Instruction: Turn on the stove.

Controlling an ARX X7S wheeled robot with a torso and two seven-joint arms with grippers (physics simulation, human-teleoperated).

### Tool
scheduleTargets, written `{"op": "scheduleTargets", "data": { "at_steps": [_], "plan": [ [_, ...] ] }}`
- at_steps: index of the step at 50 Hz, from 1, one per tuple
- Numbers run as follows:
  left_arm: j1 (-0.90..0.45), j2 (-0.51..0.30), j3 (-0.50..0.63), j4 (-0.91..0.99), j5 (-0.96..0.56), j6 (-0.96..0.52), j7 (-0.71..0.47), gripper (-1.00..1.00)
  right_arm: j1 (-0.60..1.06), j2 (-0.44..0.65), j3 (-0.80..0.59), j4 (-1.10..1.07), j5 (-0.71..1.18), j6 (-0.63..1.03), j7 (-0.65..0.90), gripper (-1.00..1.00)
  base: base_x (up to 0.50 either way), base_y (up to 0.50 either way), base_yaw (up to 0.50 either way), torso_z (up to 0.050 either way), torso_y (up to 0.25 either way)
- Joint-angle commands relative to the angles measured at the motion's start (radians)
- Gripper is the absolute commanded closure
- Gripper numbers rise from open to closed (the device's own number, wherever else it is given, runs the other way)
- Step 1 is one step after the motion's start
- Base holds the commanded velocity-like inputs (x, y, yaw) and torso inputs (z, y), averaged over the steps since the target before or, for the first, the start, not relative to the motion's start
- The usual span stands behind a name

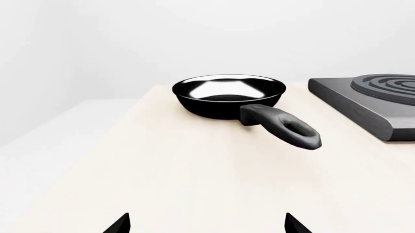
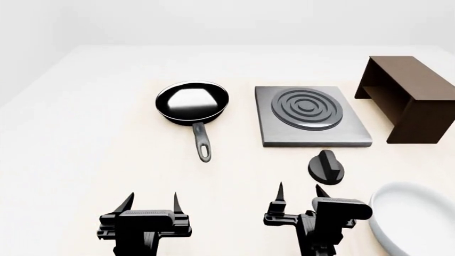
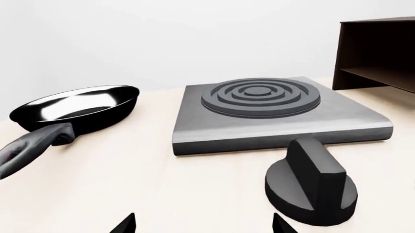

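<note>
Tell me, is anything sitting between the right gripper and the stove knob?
No. In the head view only bare tabletop separates the right gripper from the knob. The right wrist view agrees: the knob stands unobstructed just ahead.

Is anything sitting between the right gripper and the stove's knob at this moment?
Nothing visible. The right gripper is open just short of the knob, with only bare table between them. The frying pan and the white bowl lie off to either side.
</note>
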Motion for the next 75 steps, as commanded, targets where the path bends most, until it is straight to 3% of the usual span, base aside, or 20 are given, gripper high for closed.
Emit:
{"op": "scheduleTargets", "data": {
  "at_steps": [1,21,27,53,67,75],
  "plan": [
    [0.002,0.015,-0.020,-0.003,0.002,0.013,0.027,-1.00,0.106,-0.026,0.032,0.113,-0.017,0.004,-0.018,-1.00,0.00,0.00,0.00,0.000,0.000],
    [0.002,0.006,-0.008,0.003,-0.004,0.010,0.015,-1.00,0.243,-0.044,0.045,0.382,-0.015,-0.067,-0.020,-1.00,0.00,0.00,0.00,0.000,0.000],
    [0.001,0.004,-0.005,0.005,-0.007,0.009,0.011,-1.00,0.318,-0.060,0.047,0.551,-0.018,-0.123,-0.034,-1.00,0.00,0.00,0.00,0.000,0.000],
    [0.004,-0.005,0.008,0.012,-0.016,0.010,-0.005,-1.00,0.475,-0.091,0.028,0.841,-0.024,-0.206,-0.049,-1.00,0.00,0.00,0.00,0.000,0.000],
    [0.000,-0.009,0.016,0.004,-0.019,0.017,-0.011,-1.00,0.645,-0.120,0.049,1.236,-0.018,-0.395,-0.090,-1.00,0.00,0.00,0.00,0.000,0.000],
    [-0.003,-0.012,0.019,-0.001,-0.022,0.020,-0.013,-1.00,0.652,-0.125,0.075,1.240,-0.040,-0.386,-0.096,-1.00,0.00,0.00,0.00,0.000,0.000]
  ]
}}
